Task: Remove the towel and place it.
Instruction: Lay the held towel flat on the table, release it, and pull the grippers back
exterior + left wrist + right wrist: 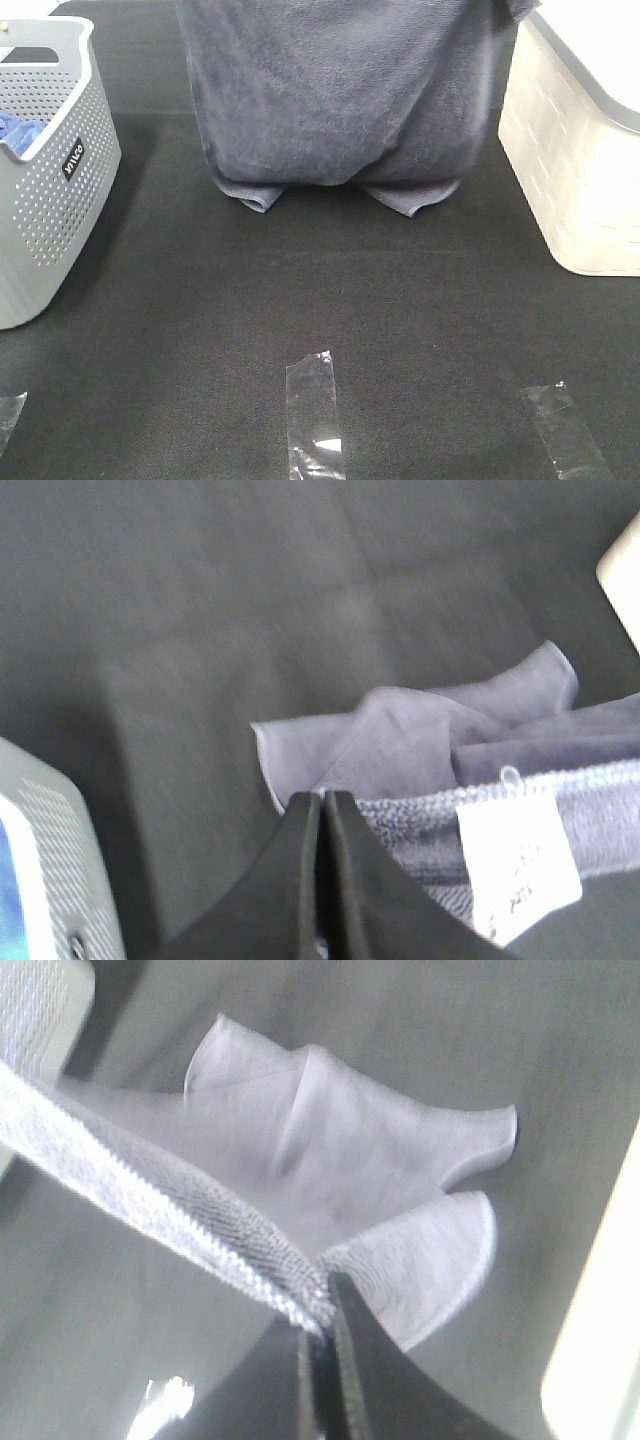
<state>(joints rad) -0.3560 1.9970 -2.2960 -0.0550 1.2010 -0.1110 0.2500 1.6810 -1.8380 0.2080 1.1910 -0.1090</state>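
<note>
Left claw point(322, 802) and right claw point(323, 1305) pinch the towel point(340, 90) by its hem, lower corners resting on the black tabletop point(400, 300).

A lab-style test bench: black tabletop point(200, 300) marked with clear tape strips point(314, 415), laundry baskets point(50, 170) at both edges.

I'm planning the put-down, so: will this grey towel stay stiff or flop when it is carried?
Probably very floppy: the towel hangs in soft folds, its lower corners curling on the black table. Likely not slippery: the left fingers and right fingers hold it by the hem alone. It may bunch when lowered.
</note>
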